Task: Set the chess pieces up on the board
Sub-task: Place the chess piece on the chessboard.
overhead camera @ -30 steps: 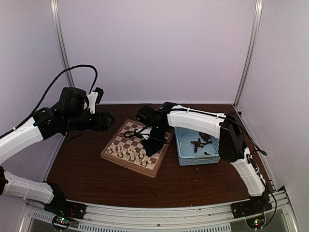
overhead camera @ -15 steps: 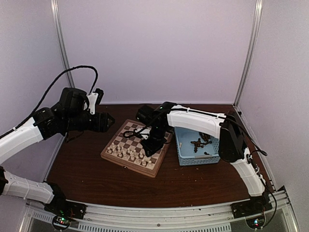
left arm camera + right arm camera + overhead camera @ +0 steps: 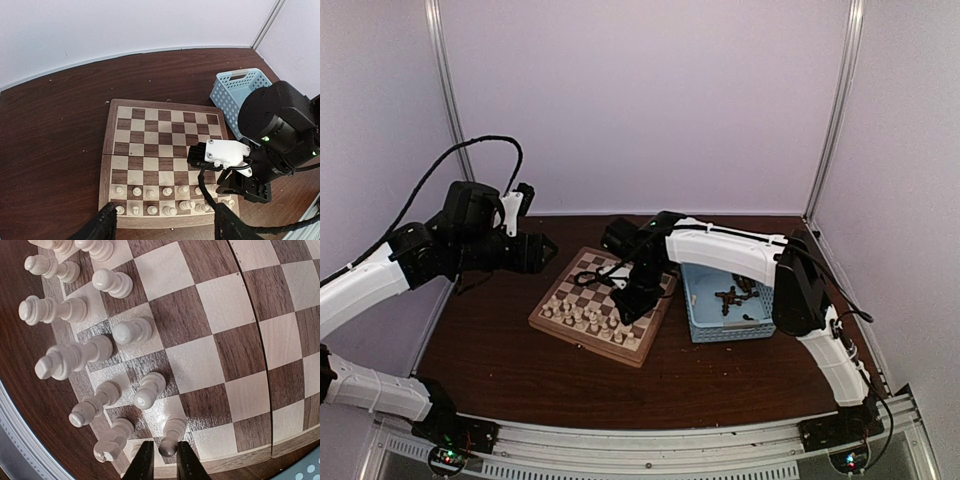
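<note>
1. Pinches the right gripper [image 3: 165, 457] to a narrow slot, fingers [image 3: 145, 462] either side of the head of a cream pawn [image 3: 172, 432]. Cannot tell whether clamped on it or clear of it (too little of the tips in view).
2. Stands that pawn upright at the end of the inner row, near the board's corner; probably there to close out the pawn line.
3. Lines up the other cream pieces [image 3: 65, 360] in two rows along the near edge of the board [image 3: 220, 305], taller ones outside and pawns inside. Shows the far rows bare (dark side not yet set).
4. Finds the dark pieces [image 3: 732, 297] heaped in the blue basket [image 3: 705, 325] just beside the board's right edge, a short reach for the right arm and so likely next.
5. Holds the left gripper [image 3: 164, 215] high over the table [image 3: 500, 350] to the board's left, fingers spread wide with nothing between them. Looks parked there to give the working arm room.
</note>
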Controlling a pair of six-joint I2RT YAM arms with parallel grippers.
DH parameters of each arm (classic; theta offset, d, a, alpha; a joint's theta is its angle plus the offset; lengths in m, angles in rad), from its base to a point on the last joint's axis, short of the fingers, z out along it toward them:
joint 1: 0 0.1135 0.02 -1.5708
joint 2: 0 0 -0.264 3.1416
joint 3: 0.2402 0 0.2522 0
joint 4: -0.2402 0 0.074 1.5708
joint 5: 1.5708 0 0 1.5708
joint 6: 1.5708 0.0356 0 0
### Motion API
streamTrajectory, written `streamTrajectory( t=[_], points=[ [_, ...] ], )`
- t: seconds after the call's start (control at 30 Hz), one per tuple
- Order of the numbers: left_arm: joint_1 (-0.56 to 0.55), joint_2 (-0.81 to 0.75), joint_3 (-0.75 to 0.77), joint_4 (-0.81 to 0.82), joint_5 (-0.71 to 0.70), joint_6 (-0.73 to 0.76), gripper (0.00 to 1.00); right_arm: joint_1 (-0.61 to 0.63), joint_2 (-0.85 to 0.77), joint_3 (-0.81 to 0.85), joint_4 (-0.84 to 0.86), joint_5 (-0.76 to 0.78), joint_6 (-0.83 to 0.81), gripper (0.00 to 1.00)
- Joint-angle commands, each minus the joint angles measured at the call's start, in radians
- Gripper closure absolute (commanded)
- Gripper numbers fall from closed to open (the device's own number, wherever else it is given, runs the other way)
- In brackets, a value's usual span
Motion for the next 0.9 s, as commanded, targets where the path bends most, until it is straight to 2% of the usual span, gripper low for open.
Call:
streamTrajectory(
  t=[0.0,0.3,0.7,0.77,0.87],
  points=[
    [0.004,-0.004,0.000,0.015,-0.013,0.015,0.33,0.006,0.019,0.022,0.009,-0.013,-0.003,0.81],
    [0.004,0.006,0.006,0.015,-0.015,0.021,0.33,0.006,0.027,0.035,0.016,-0.022,-0.002,0.85],
    [0.003,0.007,0.006,0.012,-0.018,0.026,0.33,0.006,0.040,0.058,0.017,-0.030,0.000,0.85],
    [0.003,0.009,0.006,0.012,-0.018,0.026,0.33,0.006,0.040,0.060,0.015,-0.031,0.000,0.83],
    [0.004,0.010,0.010,0.011,-0.017,0.026,0.33,0.006,0.036,0.059,0.011,-0.019,0.000,0.72]
  ],
)
